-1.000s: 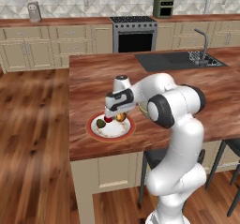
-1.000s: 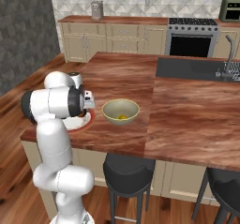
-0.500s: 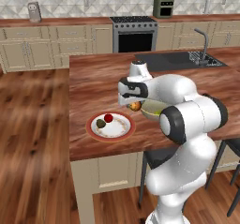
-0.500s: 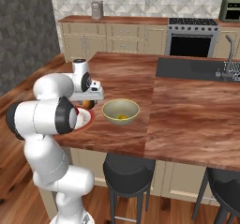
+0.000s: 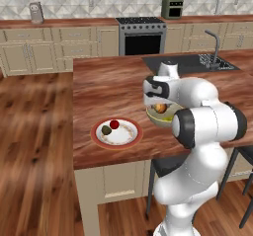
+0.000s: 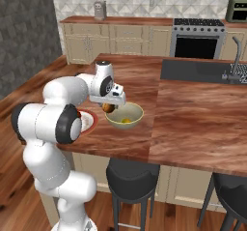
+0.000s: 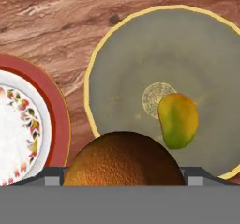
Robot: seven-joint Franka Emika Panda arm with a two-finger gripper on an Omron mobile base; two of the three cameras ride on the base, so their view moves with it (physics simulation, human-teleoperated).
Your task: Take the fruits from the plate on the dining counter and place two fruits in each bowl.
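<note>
Reddish-brown wood-grain dining counter (image 5: 106,87) stood in a kitchen with cream cabinets and a steel stove (image 5: 142,35). Near its front edge lay the round red-rimmed plate (image 5: 116,133) with a dark green oval fruit (image 5: 106,130) and a small red one (image 5: 114,124). My gripper (image 6: 109,107), jaws closed, held the orange-brown round fruit (image 7: 123,159) over the near rim of the olive bowl (image 6: 125,116), where a yellow-green oblong fruit (image 7: 177,120) lay. Open wood stretched behind it.

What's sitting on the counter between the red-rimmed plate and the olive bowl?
Nothing: in the hand view, a bare strip of wood counter separates the plate from the olive bowl.
</note>
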